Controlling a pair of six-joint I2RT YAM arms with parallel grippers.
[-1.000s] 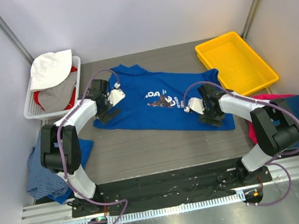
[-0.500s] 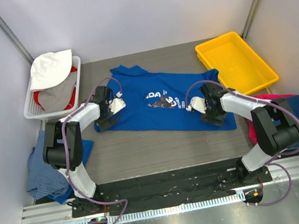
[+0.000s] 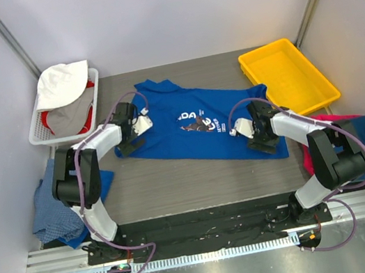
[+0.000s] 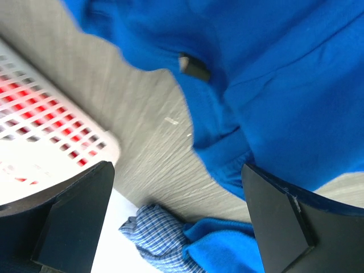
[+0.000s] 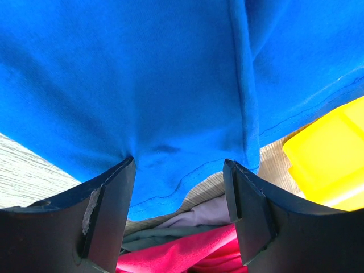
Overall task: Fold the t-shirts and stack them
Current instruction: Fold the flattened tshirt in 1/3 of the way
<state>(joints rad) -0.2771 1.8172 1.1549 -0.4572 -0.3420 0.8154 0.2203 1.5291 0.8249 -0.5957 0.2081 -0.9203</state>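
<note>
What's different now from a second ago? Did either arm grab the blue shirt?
Very little. The left gripper slid slightly toward the near-left over the blue shirt, and the shirt's far-left corner shifted a bit left. The right gripper barely edged right. Nothing was grabbed or released: both grippers are open over the shirt. The yellow tray and white basket stayed put.

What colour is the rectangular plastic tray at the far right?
The tray: yellow, top external view.

Pink t-shirt point(image 5: 182, 253) mostly hidden; yellow tray point(image 5: 330, 165) cut by edge.
</note>
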